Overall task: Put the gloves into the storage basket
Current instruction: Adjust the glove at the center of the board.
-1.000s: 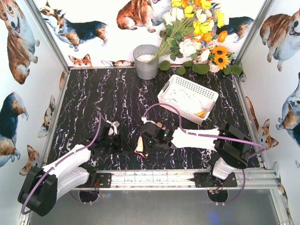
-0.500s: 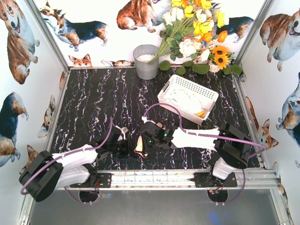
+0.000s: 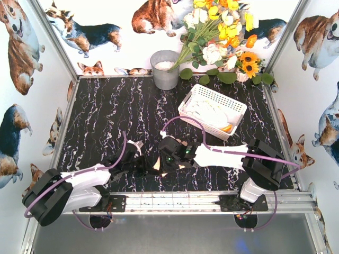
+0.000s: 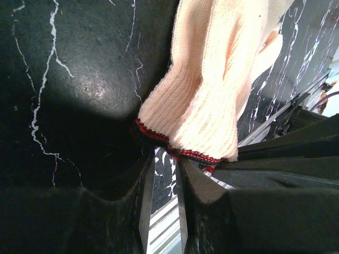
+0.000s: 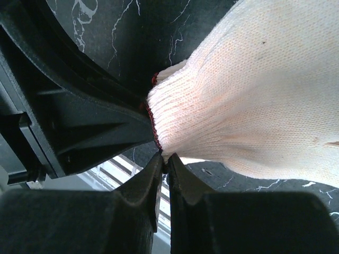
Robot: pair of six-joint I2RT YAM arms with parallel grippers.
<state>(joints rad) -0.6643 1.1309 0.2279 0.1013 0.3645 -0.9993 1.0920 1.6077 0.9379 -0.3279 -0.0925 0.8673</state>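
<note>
Landmark: white slotted basket (image 3: 189, 99) on the black marbled table (image 3: 106, 116).
Basket contents: pale gloves (image 3: 209, 114) lie inside; an orange patch shows at the corner nearest the arm bases.
Glove (image 3: 158, 165): outside the basket, well apart from it, on its arm-base side and to its left in the top view. It is cream knit with a ribbed cuff edged in red (image 4: 212, 79) (image 5: 254, 106).
Right gripper (image 5: 163, 159): reaches in from below the basket. Fingers are pressed together, pinching the red cuff hem at their tips.
Left gripper (image 4: 161, 159): farther left of the basket than the right one and meeting it at the glove. Fingers are drawn close with a narrow slit between them, and the cuff hem lies at their tips. Whether the hem is clamped cannot be told.
Grey bucket (image 3: 165, 69): near the basket, beyond it and to its left.
</note>
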